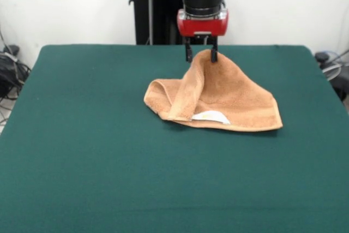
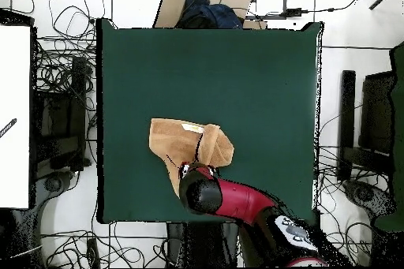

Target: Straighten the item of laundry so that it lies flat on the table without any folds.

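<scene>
towel (image 1: 218,99) sits a bit right of centre on the table (image 1: 82,151), nearer the far edge than the near one in the front view. going left to right: a rolled-over fold bulges at the towel's left, a flap hangs down the middle over the white label (image 1: 210,117), and the right side slopes down to a flat corner resting on the green cloth. risks as i read them: grip looks like it's only on a peak of fabric, so a fast lift or sideways pull could let it slip out; dragging without clearing the left fold would likely just carry the fold along or bunch it more; letting go from here would probably drop the peak back onto the pile and add a crease. also the felt-like top may snag terry and resist sliding. gripper (image 1: 201,54) is above the towel's high point, fingers fairly wide apart and pinched on the raised top of the towel, which tents up to them. overhead view mostly hides the contact under the arm.
</scene>
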Available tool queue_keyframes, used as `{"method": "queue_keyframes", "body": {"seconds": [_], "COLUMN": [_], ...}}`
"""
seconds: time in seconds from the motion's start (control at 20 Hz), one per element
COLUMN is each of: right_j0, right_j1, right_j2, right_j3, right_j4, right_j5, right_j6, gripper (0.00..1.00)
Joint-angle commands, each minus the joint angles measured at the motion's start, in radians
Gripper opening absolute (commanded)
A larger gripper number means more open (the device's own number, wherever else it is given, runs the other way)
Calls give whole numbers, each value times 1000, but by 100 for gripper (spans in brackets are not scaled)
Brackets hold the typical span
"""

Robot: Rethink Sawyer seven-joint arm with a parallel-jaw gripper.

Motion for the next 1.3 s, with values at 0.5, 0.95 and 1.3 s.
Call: {"method": "queue_keyframes", "body": {"seconds": [0.5,0.95,1.3], "right_j0": [37,-6,-27], "right_j1": [21,27,24], "right_j2": [47,90,107], "right_j3": [-22,-95,-167], "right_j4": [38,61,55], "right_j5": [0,150,277], "right_j6": [199,137,87], "gripper": [100,100,100]}}
